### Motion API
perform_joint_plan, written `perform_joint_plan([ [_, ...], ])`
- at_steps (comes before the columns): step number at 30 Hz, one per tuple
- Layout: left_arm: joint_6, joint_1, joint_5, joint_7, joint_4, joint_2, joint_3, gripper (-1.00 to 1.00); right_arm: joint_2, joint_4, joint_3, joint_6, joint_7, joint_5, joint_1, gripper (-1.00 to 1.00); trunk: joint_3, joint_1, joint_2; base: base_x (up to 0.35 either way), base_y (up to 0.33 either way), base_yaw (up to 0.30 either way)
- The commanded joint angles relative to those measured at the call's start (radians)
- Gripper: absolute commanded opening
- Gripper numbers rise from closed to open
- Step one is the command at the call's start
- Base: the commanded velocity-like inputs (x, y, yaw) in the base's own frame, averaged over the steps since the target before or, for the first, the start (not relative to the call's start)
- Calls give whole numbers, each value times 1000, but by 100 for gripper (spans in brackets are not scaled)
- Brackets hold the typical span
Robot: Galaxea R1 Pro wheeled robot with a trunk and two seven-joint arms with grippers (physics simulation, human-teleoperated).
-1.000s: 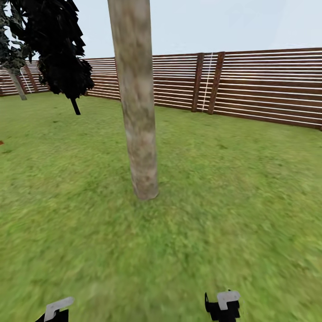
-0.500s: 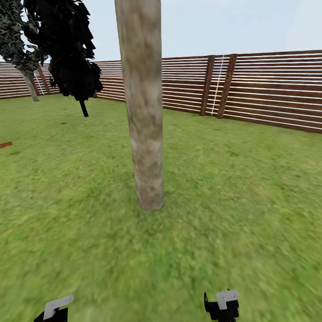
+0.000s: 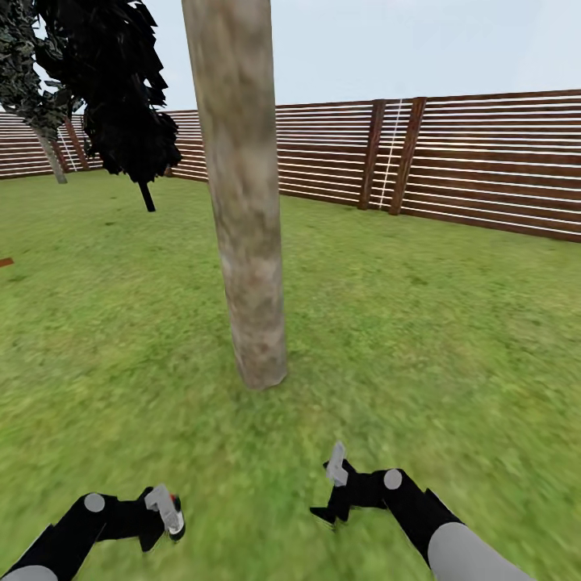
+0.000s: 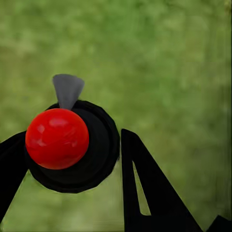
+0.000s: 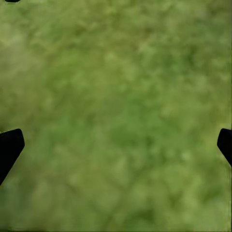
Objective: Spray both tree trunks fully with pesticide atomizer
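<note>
Grass (image 3: 452,339), trunk (image 3: 242,242), held atomizer (image 4: 67,145)

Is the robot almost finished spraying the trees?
Not yet. Done: the atomizer, with its red top, is off the grass and sits between the fingers of the left gripper. In hand: the robot stands facing one thick tree trunk. The right gripper is open over the grass. Left: no white specks show on this trunk, so spraying it, and the other tree, remains.

A thick grey-brown tree trunk (image 3: 242,202) leans slightly on the grass (image 3: 420,339); the red-capped black atomizer (image 4: 65,145) sits between gripper fingers.
</note>
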Motion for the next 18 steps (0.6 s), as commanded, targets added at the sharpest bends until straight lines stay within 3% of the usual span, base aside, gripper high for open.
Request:
perform_joint_plan([
  [1, 3, -10, -4, -34, -12, 2, -1, -100, 3, -15, 0, 1, 16, 13, -7, 100, 0, 0, 0, 0, 0, 0],
  [4, 7, -48, -11, -68, -24, 1, -2, -100, 21, -70, 0, 2, 77, 24, -18, 100, 0, 0, 0, 0, 0, 0],
  [6, 13, -72, -53, -73, -24, -1, -2, -100, 29, -115, 0, 3, 176, 26, -20, 100, 0, 0, 0, 0, 0, 0],
  [9, 20, -78, -109, -75, -21, -11, -3, -100, 33, -133, 0, 3, 205, 27, -21, 100, 0, 0, 0, 0, 0, 0],
  [13, 21, -80, -120, -100, -12, -15, -3, -100, 50, -136, 1, 3, 212, 27, -21, 100, 0, 0, 0, 0, 0, 0],
  [14, 21, -80, -120, -109, -12, -17, -2, -100, 56, -137, 1, 3, 212, 27, -21, -100, 0, 0, 0, 0, 0, 0],
  [18, 20, -80, -120, -126, -15, -46, -8, -100, 63, -138, 1, 3, 210, 27, -22, -100, 0, 0, 0, 0, 0, 0],
])
